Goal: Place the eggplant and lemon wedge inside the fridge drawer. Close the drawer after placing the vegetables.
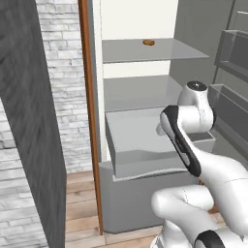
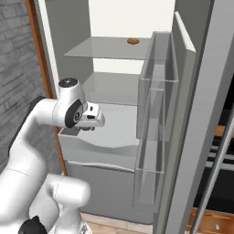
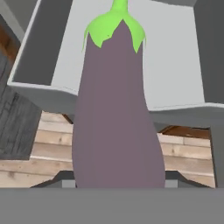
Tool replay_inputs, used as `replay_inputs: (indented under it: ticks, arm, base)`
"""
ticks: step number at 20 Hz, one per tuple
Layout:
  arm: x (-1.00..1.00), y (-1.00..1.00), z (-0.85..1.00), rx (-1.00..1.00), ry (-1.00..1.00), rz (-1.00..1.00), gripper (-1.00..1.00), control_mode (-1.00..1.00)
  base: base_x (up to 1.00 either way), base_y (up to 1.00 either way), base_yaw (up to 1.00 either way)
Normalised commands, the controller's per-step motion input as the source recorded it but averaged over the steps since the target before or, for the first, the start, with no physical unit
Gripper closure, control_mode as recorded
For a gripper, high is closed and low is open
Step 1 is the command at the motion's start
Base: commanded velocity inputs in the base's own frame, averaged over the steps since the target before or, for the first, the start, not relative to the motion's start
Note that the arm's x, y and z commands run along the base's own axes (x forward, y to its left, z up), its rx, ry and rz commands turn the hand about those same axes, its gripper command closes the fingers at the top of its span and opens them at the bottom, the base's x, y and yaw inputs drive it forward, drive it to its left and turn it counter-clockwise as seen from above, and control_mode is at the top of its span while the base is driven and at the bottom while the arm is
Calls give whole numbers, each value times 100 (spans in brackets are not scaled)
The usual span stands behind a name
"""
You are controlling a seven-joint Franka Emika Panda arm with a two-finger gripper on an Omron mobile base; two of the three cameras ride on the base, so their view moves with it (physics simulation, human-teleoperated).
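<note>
- Gripper (image 3: 118, 183): in the hand view its two dark finger tips stand at either side of the eggplant's broad lower end, clamped on it; the gripper grasps the eggplant.
- Eggplant (image 3: 117, 113): a long dull-purple body with a bright green cap and stem at the far end, running up the middle of the hand view. Its stem end lies over the open fridge drawer, its lower part over the drawer's front wall and the wooden floor (image 3: 48, 144) beyond.
- Fridge drawer (image 1: 145, 162): a pale grey box pulled out from the lower part of the fridge, its top open. In the hand view the inside seen around the eggplant is bare; the rest is hidden behind the eggplant.
- Arm (image 2: 68, 109): in the right base view the wrist reaches over the drawer's left front corner; in the left base view the white links cover the drawer's right side.
- Glass shelves (image 1: 145, 51): two flat grey shelves above the drawer; a small orange-brown round item (image 1: 148, 42) sits on the upper one, near the back.
- Fridge door (image 2: 157, 119): swung open at the right, with clear bins on its inner face.
- Brick wall (image 1: 63, 87): pale grey, left of the fridge.
</note>
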Motion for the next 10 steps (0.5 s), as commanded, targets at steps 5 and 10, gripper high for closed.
replay_inputs:
  ticks: [5, 10]
  arm:
    - [84, -6, -67, 3, 10, 0, 100, -100]
    - [73, -10, -60, 4, 5, 0, 100, -100]
  base:
    - [0, 0, 0]
    - [0, 0, 0]
